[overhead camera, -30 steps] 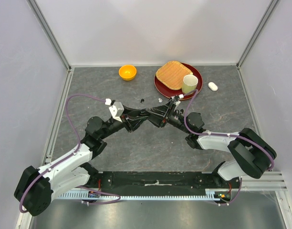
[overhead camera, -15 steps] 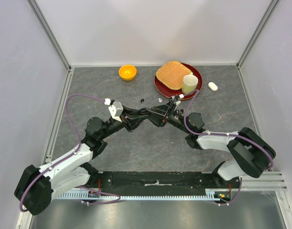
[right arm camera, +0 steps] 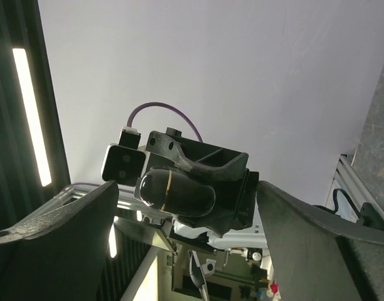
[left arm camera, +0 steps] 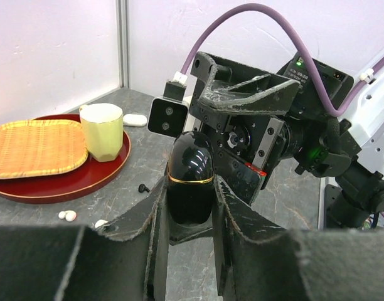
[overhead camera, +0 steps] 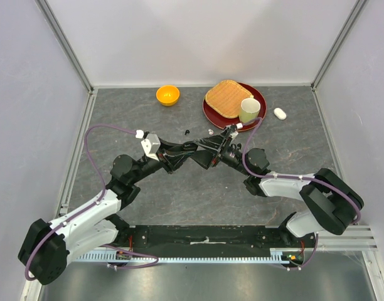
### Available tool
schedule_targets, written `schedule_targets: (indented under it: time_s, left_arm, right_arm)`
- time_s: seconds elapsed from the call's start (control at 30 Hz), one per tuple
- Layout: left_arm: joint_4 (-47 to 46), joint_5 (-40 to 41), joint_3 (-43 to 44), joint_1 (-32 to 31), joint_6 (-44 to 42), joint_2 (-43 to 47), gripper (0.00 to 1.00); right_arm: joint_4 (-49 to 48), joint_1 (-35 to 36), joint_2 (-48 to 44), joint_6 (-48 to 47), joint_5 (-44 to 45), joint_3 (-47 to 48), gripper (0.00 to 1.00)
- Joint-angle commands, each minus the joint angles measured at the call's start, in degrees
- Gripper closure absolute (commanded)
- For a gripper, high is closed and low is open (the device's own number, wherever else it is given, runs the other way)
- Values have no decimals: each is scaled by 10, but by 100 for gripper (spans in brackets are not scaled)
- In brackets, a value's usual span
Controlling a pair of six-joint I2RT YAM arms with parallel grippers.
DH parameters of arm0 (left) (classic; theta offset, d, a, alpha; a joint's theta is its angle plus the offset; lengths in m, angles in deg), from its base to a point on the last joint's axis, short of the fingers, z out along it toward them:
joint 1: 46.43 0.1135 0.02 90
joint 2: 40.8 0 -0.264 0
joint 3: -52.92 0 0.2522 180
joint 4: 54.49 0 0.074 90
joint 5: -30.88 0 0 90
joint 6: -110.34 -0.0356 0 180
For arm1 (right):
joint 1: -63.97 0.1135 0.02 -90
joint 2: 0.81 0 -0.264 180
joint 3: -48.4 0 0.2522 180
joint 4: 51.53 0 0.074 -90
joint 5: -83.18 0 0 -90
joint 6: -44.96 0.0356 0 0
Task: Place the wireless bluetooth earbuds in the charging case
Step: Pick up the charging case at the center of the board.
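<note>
Top view: earbuds (overhead camera: 209, 131) lie loose on the table (overhead camera: 179, 200) just beside the red plate (overhead camera: 211, 119); orange bowl (overhead camera: 167, 95) stands further back, to the left.
Left wrist view: left gripper (left arm camera: 191, 187) is clamped on the upright black case (left arm camera: 191, 160); right arm (left arm camera: 317, 144) crowds close behind it.
Right wrist view: right gripper (right arm camera: 187, 188) has its fingers spread wide, with the case ahead of them.
Change: left wrist (overhead camera: 149, 145) sits about where it did a second ago.

The grey table (overhead camera: 198, 194) bears an orange bowl (overhead camera: 167, 95) by its far edge, a red plate (overhead camera: 211, 119) beside it, a white oval case (overhead camera: 280, 113) toward the far right corner, and a black earbud (overhead camera: 187, 132) and white earbuds (overhead camera: 209, 132) just nearer than the plate.
</note>
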Motion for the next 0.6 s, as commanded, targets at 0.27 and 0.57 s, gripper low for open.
schedule_targets:
  time_s: [0.27, 0.57]
  left_arm:
    - [2, 60, -6, 1, -8, 25, 98]
    - [22, 106, 62, 1, -36, 4, 98]
  right_arm:
    - [291, 1, -180, -207, 77, 50, 2]
    - [745, -1, -378, -479, 426, 169, 2]
